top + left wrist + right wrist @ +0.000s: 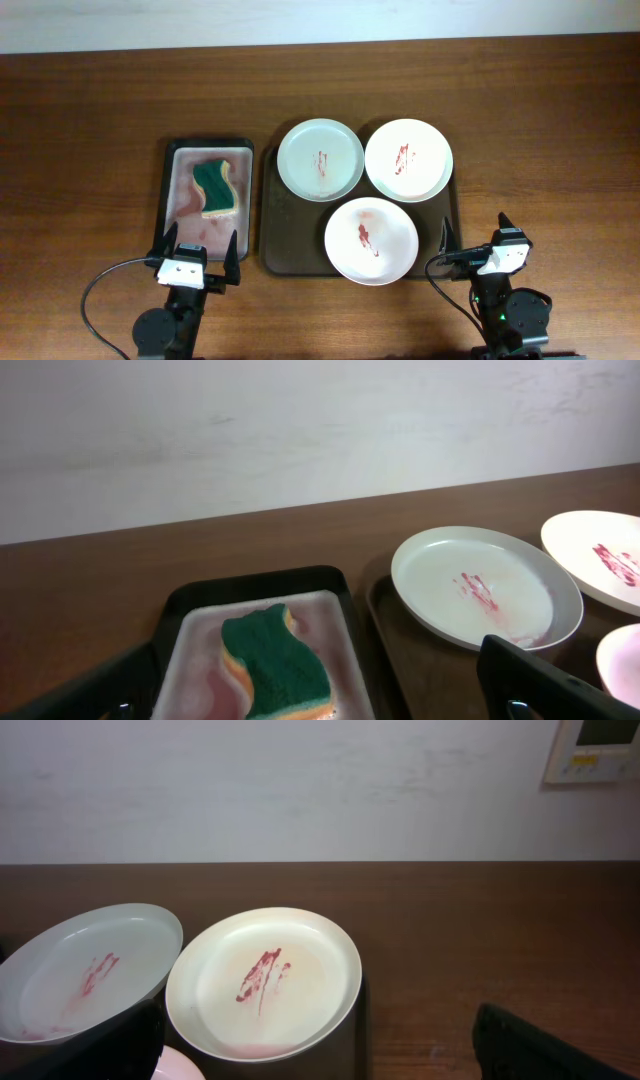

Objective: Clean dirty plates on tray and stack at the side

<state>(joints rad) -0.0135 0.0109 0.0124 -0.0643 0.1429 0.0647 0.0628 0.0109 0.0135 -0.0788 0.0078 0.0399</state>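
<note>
Tray (288, 238) holds three red-streaked plates (320, 160).

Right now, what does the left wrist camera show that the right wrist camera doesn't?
Only the left wrist view shows the green sponge lying in the small black-rimmed tray. Only the right wrist view shows a wall panel and bare tabletop right of the plates. Both show the pale green plate and the white plate beside it, each streaked red.
</note>
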